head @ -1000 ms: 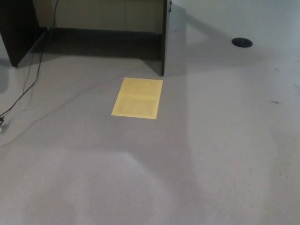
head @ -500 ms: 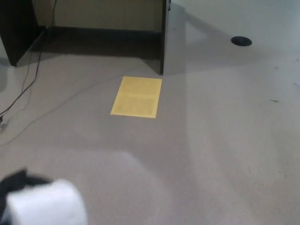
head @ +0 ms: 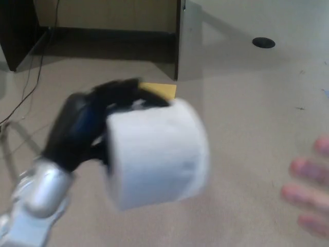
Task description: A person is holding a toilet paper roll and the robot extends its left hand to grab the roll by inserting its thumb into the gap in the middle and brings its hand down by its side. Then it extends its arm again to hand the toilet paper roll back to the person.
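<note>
A white toilet paper roll [head: 157, 154] fills the middle of the head view, blurred by motion. My left hand [head: 87, 126] is shut on the toilet paper roll from its left side, black fingers [head: 126, 92] curled over the top. The silver forearm [head: 36, 200] comes up from the lower left. A person's fingertips [head: 308, 185] show at the right edge, apart from the roll. My right hand is out of sight.
A yellow sheet [head: 159, 90] lies on the grey floor, mostly hidden behind the roll. A dark desk panel [head: 179, 41] stands at the back. Cables [head: 25, 98] run along the left. A black round floor cover [head: 263, 42] sits at the far right.
My left hand has risen from the lower left corner to the middle with the roll. A person's fingertips have come in at the right edge.
</note>
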